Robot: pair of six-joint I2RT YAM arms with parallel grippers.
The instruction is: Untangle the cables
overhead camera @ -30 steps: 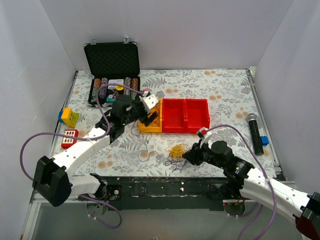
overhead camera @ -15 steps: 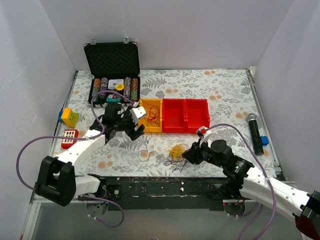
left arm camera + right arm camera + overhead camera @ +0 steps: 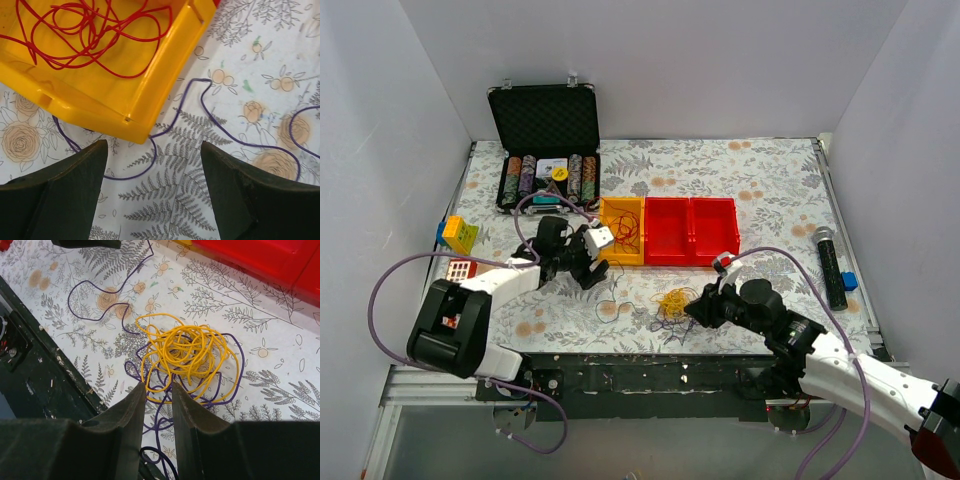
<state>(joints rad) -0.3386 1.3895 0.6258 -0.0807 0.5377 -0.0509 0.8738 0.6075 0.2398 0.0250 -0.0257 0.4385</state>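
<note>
My left pincer [image 3: 593, 270] hangs low over the table [image 3: 770, 190], just off the near corner of the yellow bin [image 3: 620, 203]. Its fingers [image 3: 65, 200] are spread wide, with nothing between them. A red cable [image 3: 95, 30] lies looped inside the bin, apart from the others. A purple cable [image 3: 181, 102] crosses the table up to that corner, loops just in front of it between my spread fingers and slips out of sight at the bin's wall

My right pincer [image 3: 158, 387] is down near the front edge of the table, right at the heap of cables [image 3: 672, 300]. The heap lies on the table in front of the red bins [image 3: 690, 232], close to the yellow bin but not touching it. The fingers of this pincer stand only a little apart, with a narrow gap showing between them. Purple strands run through that gap, and I cannot tell whether either finger touches them. The heap is a yellow cable [image 3: 185, 352] coiled in a loose nest, with purple loops under and around it. One purple strand leaves the heap and trails over the table toward my left pincer
</note>
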